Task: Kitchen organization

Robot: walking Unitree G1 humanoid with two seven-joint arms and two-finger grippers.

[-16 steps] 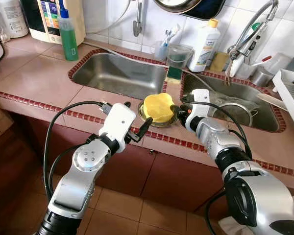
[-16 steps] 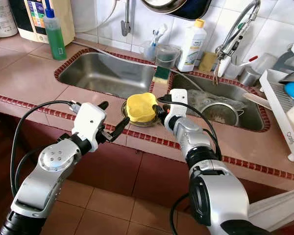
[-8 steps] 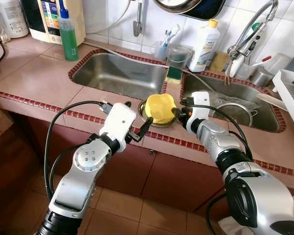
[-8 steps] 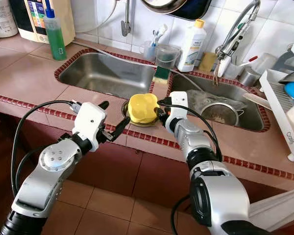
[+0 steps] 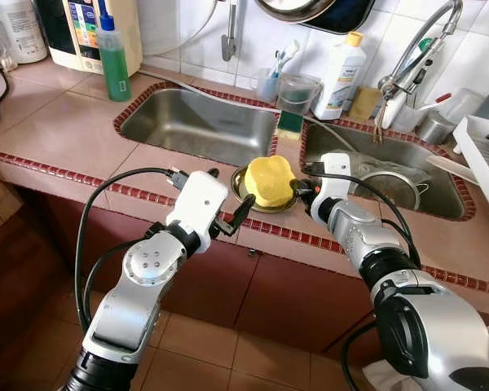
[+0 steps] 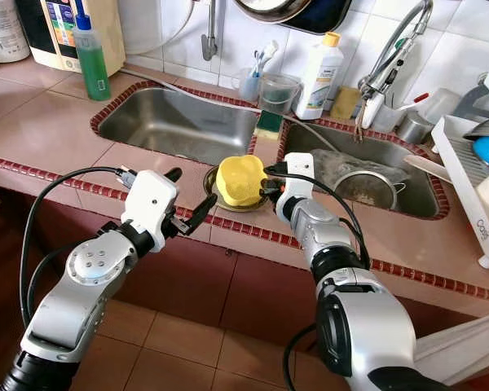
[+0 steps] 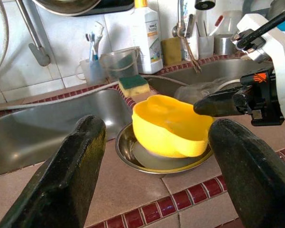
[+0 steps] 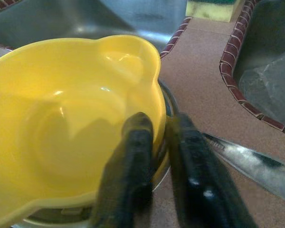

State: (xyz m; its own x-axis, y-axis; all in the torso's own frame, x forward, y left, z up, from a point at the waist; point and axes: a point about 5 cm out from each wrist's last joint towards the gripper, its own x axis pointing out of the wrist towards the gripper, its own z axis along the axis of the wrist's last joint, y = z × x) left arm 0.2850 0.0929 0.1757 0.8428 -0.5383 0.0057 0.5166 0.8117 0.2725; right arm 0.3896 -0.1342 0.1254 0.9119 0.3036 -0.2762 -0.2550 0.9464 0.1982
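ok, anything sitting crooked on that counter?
Yes: the yellow bowl sits tilted in the steel dish, one side raised, because the right tool has its rim pinched. The left tool waits open beside it.

I can read one word with any confidence: "home" on the label of the white bottle (image 7: pixel 146 28) standing at the back of the counter (image 5: pixel 57 122). Print on the appliance panel (image 5: pixel 85 24) and on the drying rack (image 6: pixel 482 228) is too small to make out.
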